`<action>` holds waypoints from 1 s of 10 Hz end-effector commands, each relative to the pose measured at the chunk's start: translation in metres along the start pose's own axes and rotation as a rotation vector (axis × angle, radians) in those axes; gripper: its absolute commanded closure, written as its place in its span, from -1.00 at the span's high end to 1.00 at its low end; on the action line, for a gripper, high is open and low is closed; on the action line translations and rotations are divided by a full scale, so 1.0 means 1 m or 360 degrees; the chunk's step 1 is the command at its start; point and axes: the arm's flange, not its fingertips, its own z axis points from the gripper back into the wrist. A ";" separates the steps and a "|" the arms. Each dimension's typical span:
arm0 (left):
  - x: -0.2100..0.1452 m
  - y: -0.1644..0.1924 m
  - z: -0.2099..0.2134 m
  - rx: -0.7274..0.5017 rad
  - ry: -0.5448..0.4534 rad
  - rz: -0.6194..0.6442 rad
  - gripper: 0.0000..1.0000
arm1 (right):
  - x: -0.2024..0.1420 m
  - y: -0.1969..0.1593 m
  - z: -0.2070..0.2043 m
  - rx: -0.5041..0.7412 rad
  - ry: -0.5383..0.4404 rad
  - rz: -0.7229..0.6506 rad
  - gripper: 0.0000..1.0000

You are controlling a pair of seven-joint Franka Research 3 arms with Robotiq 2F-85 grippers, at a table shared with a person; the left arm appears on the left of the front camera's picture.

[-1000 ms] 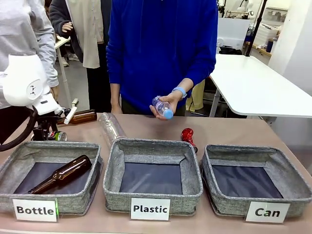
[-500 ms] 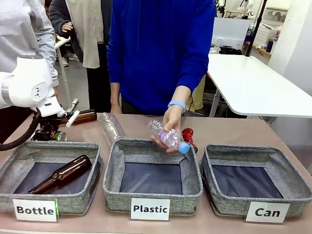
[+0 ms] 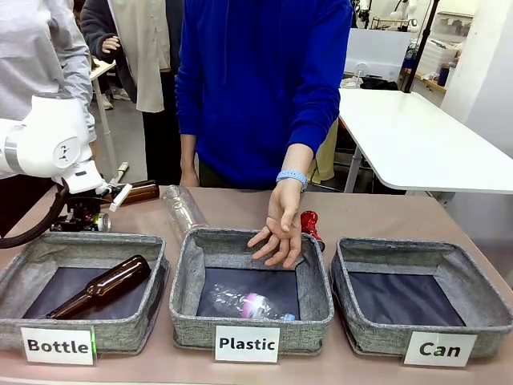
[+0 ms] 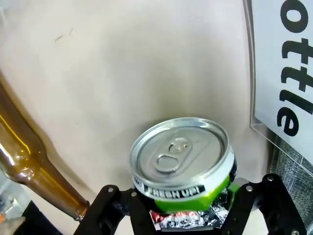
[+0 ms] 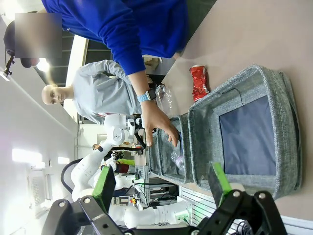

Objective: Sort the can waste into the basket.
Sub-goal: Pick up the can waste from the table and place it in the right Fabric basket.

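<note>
The dark can (image 4: pixel 182 164), silver-topped with green print, stands on the table between the fingers of my left gripper (image 4: pixel 183 198), which is shut on its dented body. In the front view that gripper (image 3: pixel 84 216) and can (image 3: pixel 101 222) are behind the "Bottle" basket. The shiny red can (image 3: pixel 309 225) lies on the table behind the gap between the "Plastic" and "Can" baskets, and it is also the red can (image 5: pixel 198 82) in the right wrist view. The "Can" basket (image 3: pixel 418 255) holds nothing. My right gripper (image 5: pixel 163 181) is open in the air, off to the right of that basket (image 5: pixel 205 112).
The person's hand (image 3: pixel 278 237) hovers open over the "Plastic" basket (image 3: pixel 186 281), where a clear bottle (image 3: pixel 247 305) lies. A brown bottle (image 3: pixel 100 286) lies in the "Bottle" basket (image 3: pixel 24 265). Another brown bottle (image 3: pixel 138 191) and a clear bottle (image 3: pixel 183 210) lie on the table.
The person's hand came down and let the clear bottle drop into the "Plastic" basket. My left arm turned and shifted slightly at the dark can.
</note>
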 end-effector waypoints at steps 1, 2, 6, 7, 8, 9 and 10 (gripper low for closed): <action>-0.003 -0.002 0.001 -0.0004 -0.0018 0.0010 -1.00 | 0.002 0.000 -0.001 0.0041 -0.0019 0.0038 1.00; -0.003 -0.004 0.005 0.0007 -0.0026 0.0008 -1.00 | 0.002 0.000 -0.001 0.0041 -0.0019 0.0038 1.00; -0.006 -0.037 0.050 0.0133 -0.0047 0.0092 -1.00 | 0.002 0.000 -0.001 0.0041 -0.0019 0.0038 1.00; -0.007 -0.058 0.077 0.0168 -0.0056 0.0120 -1.00 | 0.002 0.000 -0.001 0.0041 -0.0019 0.0038 1.00; -0.005 -0.090 0.115 0.0100 -0.0157 -0.0034 -1.00 | 0.002 0.000 -0.001 0.0041 -0.0019 0.0038 1.00; -0.004 -0.120 0.147 0.0119 -0.0183 -0.0105 -1.00 | 0.002 0.000 -0.001 0.0041 -0.0019 0.0038 1.00; -0.004 -0.151 0.171 0.0112 -0.0247 -0.0155 -1.00 | 0.002 0.000 -0.001 0.0041 -0.0019 0.0038 1.00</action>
